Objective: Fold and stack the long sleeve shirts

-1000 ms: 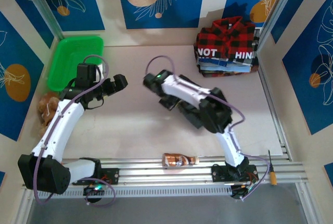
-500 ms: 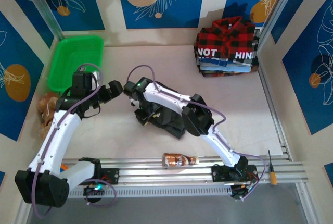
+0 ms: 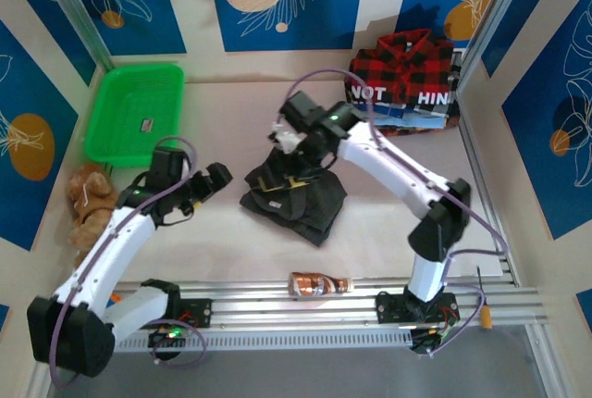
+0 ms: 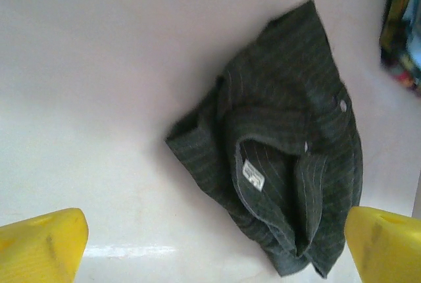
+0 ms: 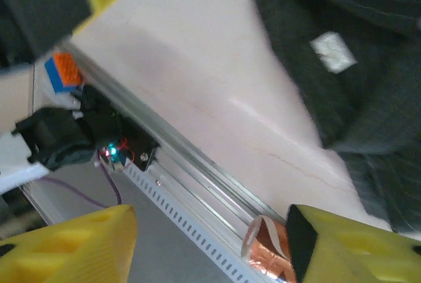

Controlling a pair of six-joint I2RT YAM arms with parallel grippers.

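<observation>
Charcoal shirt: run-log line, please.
charcoal shirt: bunched on table | right end effector: open, empty | left end effector: open, empty | plaid shirt: atop far stack

From my left wrist, the folded stack [image 4: 402,26] is a blurred sliver cut by the right edge. My right wrist camera crops the charcoal shirt [image 5: 368,66] at top and right, its label [image 5: 333,52] smeared unreadable, and clips the copper bottle [image 5: 266,247] at the bottom. From above, my right arm [image 3: 379,153] covers the shirt's far edge.

Matt charcoal cloth shirt [image 3: 294,196] with faint fine stripes, soft plaid cloth shirt [image 3: 402,55], smooth faintly shiny table [image 3: 231,111], glossy green plastic basket [image 3: 139,69], ribbed metal rail [image 3: 259,301]
</observation>
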